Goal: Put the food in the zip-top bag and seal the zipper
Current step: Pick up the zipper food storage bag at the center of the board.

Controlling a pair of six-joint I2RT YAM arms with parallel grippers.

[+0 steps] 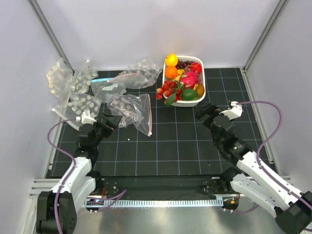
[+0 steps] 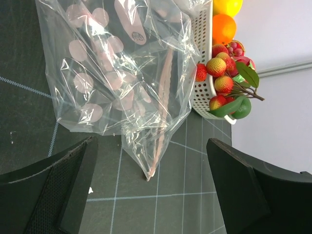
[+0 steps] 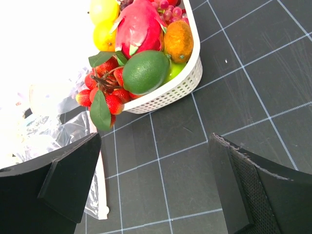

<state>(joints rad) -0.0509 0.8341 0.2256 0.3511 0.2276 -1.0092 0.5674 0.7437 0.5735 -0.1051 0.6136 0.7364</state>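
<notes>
Plainly, the left gripper (image 2: 152, 146) stood with its two dark fingers (image 2: 63, 190) spread wide and nothing between them, low over the black gridded mat (image 2: 185, 195). Just ahead of its tips lay the zip-top bag (image 2: 97, 83), clear with white dots, crumpled on the mat. The bag's near corner pointed into the gap between the fingers. The zipper (image 2: 163, 97), a thin pinkish strip, ran away from that corner along the bag's edge on the right in the wrist view. Whether the mouth was open or pressed shut could not be told. Further ahead and to the right sat a white basket (image 2: 202, 83), close by the bag; whether they touched could not be told.

The right gripper (image 3: 156, 139) was likewise spread open and empty, above the mat and apart from everything. Ahead of it and a little left stood the same basket, with the food in it. The strawberries (image 3: 105, 92) hung over the rim with their green leaves (image 3: 100, 111), and the pink dragon fruit (image 3: 139, 27) lay deeper inside. A green round fruit (image 3: 145, 71) sat against the wall nearest this gripper. Orange and yellow fruits (image 1: 170, 71) and dark grapes (image 1: 183, 63) filled the far end. Past the dotted bag, beyond the left gripper, more clear bags (image 1: 129, 78) lay heaped toward the back wall.
</notes>
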